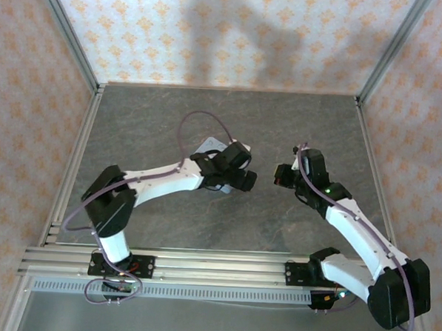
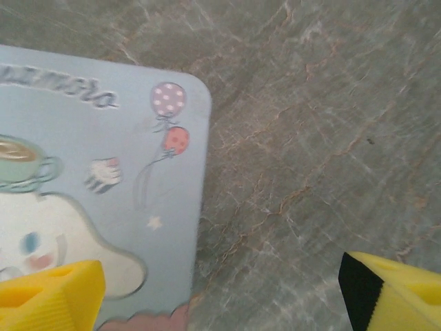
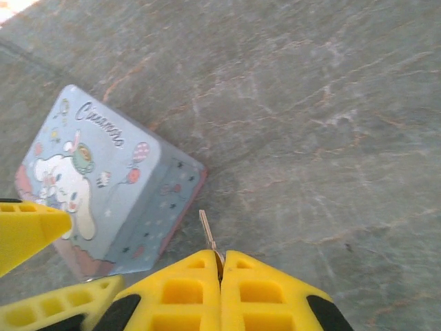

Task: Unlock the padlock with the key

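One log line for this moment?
left pincer: open, over tin corner | right pincer: shut on key, blade protruding

Tabletop point(image 1: 172, 111): dark grey stone-look slab, pale and rusty veining, matte. The wrist views show the same texture close up. Walls point(image 1: 139, 28) on three sides: cream paper with a repeating orange floral motif. Aluminium posts point(image 1: 68, 33) run up both back corners. Slotted aluminium rail point(image 1: 216, 266) spans the near edge, with a perforated strip point(image 1: 199, 292) just below it. Light is soft and diffuse. Large blurred shadow point(image 1: 235, 40) on the back wall. Bright patch point(image 3: 10, 7) at the top-left corner of the right wrist view.
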